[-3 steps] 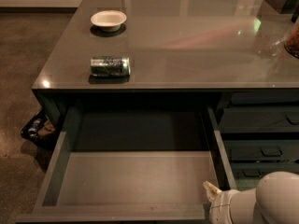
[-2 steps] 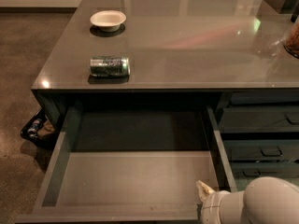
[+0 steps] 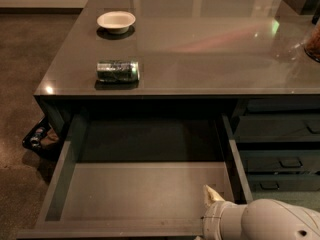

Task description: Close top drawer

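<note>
— Where is the wide, shallow, dark grey-green top drawer [image 3: 145, 189]?

— It is pulled far out from under the glossy grey table [image 3: 210, 49], with its flat grey bottom in full view.

— And the gripper?

— The pale gripper [image 3: 214, 198] sits at the drawer's front right corner, on the end of a rounded white arm [image 3: 270, 221]. Whether it is parted or closed, I cannot tell.

— What is on the table?

— A small white round bowl [image 3: 116, 20] is toward the back left. A green metal can [image 3: 118, 70] lies on its side near the front edge, well apart from the bowl.

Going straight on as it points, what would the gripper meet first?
Likely the top drawer's front panel; the gripper sits over its front right corner, depth unclear.
</note>
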Controlling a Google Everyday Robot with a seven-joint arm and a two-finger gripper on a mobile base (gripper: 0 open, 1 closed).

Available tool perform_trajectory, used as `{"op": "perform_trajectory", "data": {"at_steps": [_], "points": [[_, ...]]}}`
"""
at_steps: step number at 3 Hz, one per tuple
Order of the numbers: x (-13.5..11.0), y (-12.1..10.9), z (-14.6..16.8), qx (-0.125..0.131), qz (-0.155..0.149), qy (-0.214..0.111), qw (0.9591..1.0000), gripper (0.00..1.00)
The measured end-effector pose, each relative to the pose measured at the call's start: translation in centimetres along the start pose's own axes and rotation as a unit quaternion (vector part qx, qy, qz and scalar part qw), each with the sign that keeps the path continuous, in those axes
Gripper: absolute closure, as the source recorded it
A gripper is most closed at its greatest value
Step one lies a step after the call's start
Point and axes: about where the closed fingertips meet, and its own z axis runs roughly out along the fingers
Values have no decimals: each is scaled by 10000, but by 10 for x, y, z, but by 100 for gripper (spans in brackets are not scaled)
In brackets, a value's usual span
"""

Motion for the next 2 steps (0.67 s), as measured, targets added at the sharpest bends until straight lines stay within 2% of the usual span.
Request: {"op": "perform_trajectory", "data": {"at_steps": [2], "points": [[-2, -1, 4, -56, -91, -6, 9999, 0]]}}
